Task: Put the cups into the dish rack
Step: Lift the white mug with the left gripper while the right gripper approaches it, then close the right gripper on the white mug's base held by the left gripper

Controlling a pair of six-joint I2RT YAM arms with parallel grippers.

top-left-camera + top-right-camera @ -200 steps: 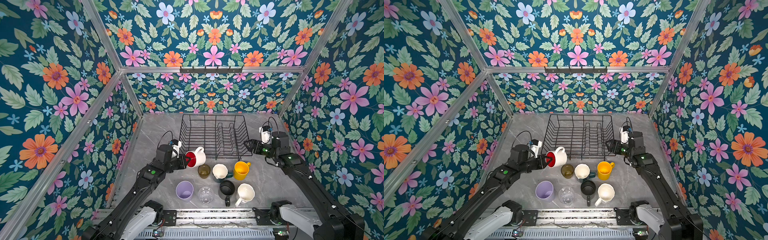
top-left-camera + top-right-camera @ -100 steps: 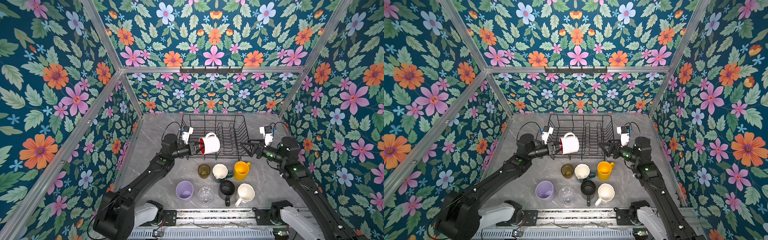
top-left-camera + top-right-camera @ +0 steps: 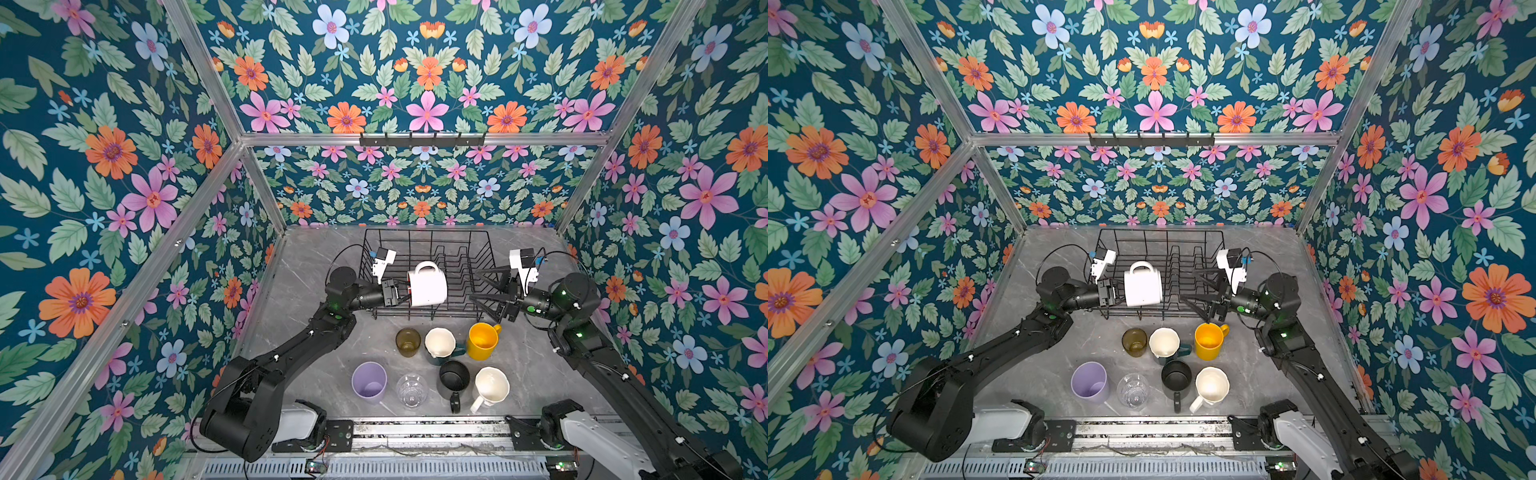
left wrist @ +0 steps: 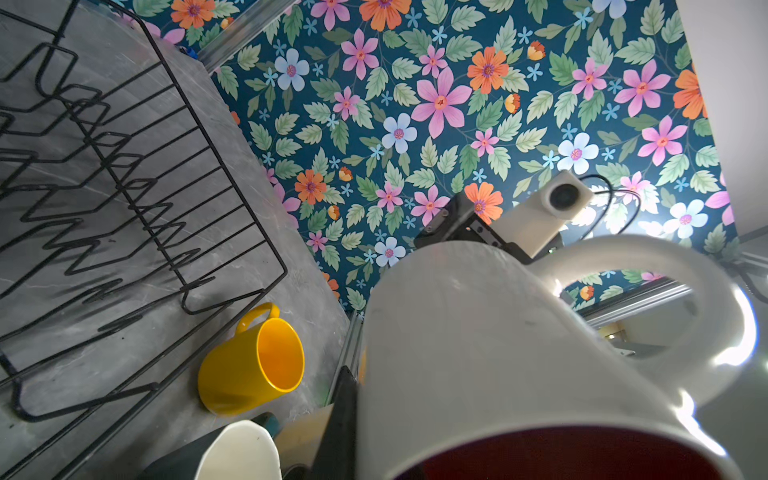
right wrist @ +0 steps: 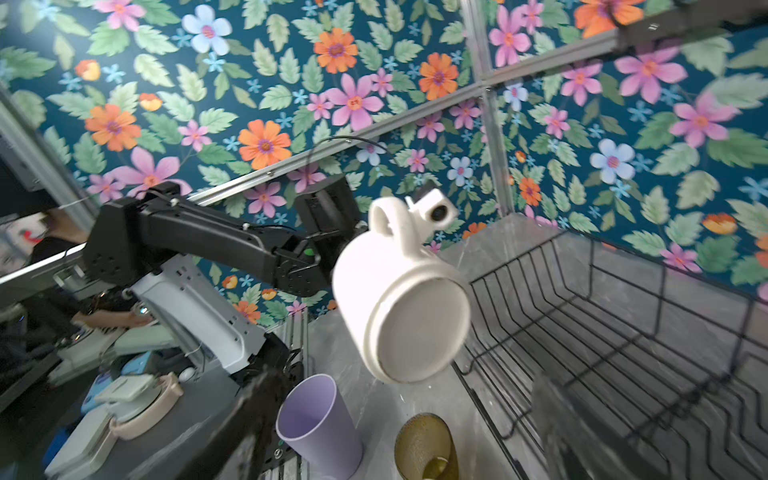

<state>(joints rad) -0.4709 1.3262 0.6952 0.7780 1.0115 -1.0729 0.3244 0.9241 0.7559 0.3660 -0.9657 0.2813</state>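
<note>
My left gripper [image 3: 400, 293] is shut on the rim of the red-inside white mug [image 3: 428, 286], holding it on its side, handle up, above the front left of the black dish rack [image 3: 424, 231]. One finger [image 4: 343, 419] presses the mug's outer wall [image 4: 498, 353]. My right gripper [image 3: 476, 286] is open and empty over the rack's front right, pointing at the mug's base [image 5: 415, 328]. On the table in front stand an olive glass [image 3: 407, 341], dark green mug [image 3: 440, 343], yellow mug [image 3: 482, 340], lavender tumbler [image 3: 369, 380], clear glass [image 3: 411, 388], black mug [image 3: 454, 376] and white mug [image 3: 491, 384].
The rack [image 3: 1158, 230] holds no cups and its upright prongs [image 4: 124, 166] stand in the right half. Flowered walls close in the grey marble table [image 3: 316, 266] on three sides. A metal rail [image 3: 415, 432] runs along the front edge.
The left gripper has carried the white mug up and to the right, from the table's left to above the rack. The right gripper has swung left toward the mug and opened wider.
</note>
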